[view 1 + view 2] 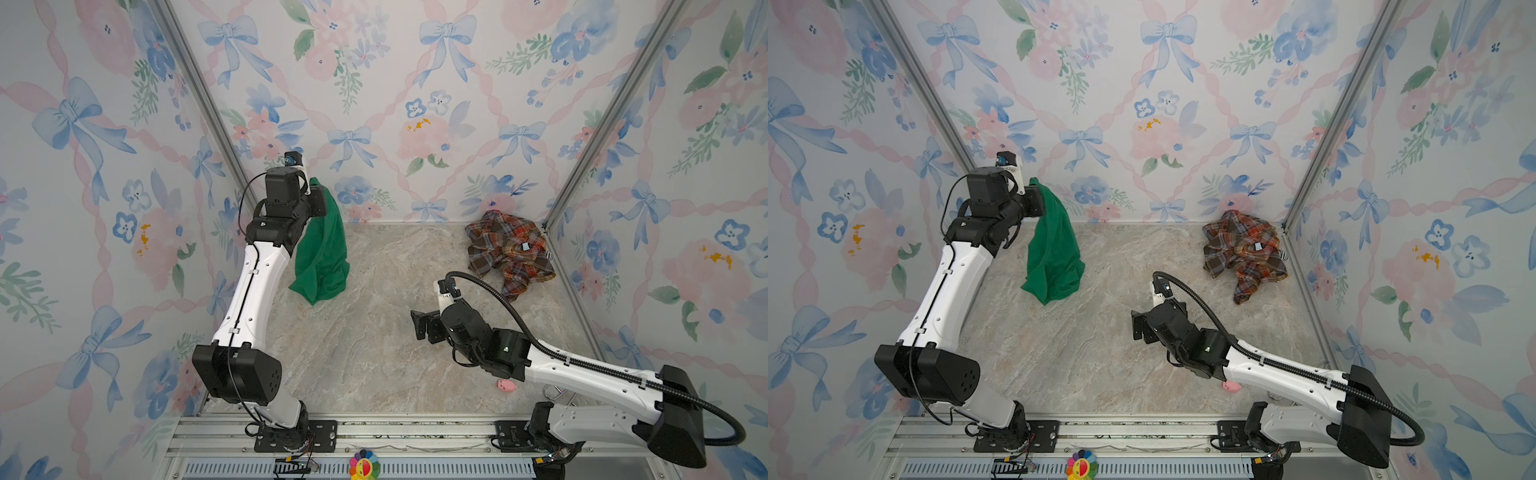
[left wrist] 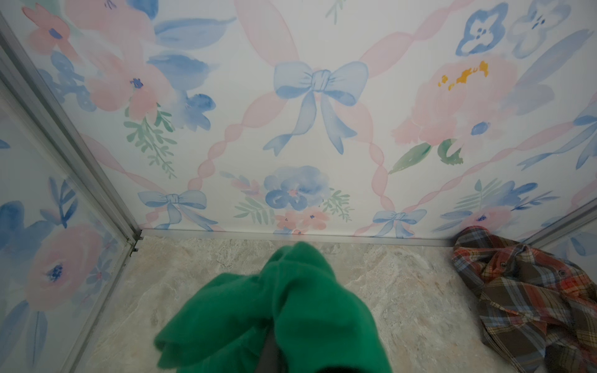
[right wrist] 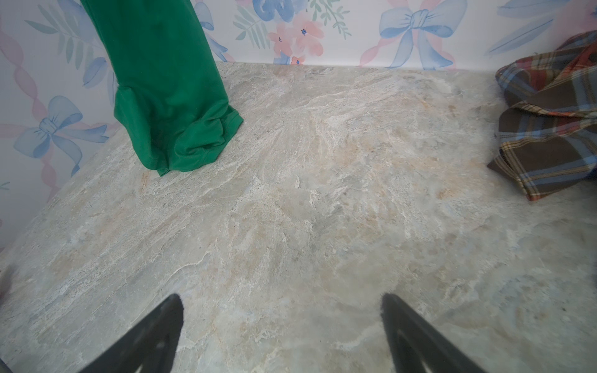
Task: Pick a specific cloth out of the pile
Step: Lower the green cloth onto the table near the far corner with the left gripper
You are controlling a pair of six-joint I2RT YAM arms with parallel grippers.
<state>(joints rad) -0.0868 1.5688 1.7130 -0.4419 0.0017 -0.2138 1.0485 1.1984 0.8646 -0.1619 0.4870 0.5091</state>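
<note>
"When we looked down from above, where did we find the cloth [image 1: 322, 249]?"

"We found it hanging from the left gripper [image 1: 319, 198], which was clenched on its top end near the back left corner. The fingertips were buried in green fabric (the left wrist view showed the cloth only in its lower middle), yet the garment plainly hung from them. Its lower end lay bunched on the table [image 1: 374, 332]."

"And how did it sit relative to the pile [image 1: 509, 253]?"

"Well apart. We saw the pile in the back right corner, against the wall [image 1: 415, 83]. It was mostly the crumpled plaid shirt [image 1: 494, 239], with a bit of black-and-white striped fabric [image 1: 549, 254] peeking out on its right side. The stone-patterned tabletop lay between the two garments."

"What did we note about the right gripper [image 3: 281, 302]?"

"We noted its jaws spread wide with nothing between them, hovering over the middle of the table and touching neither garment. A small pink object [image 1: 507, 385] lay near the front edge, partly under the right arm [image 1: 582, 370]."
</note>
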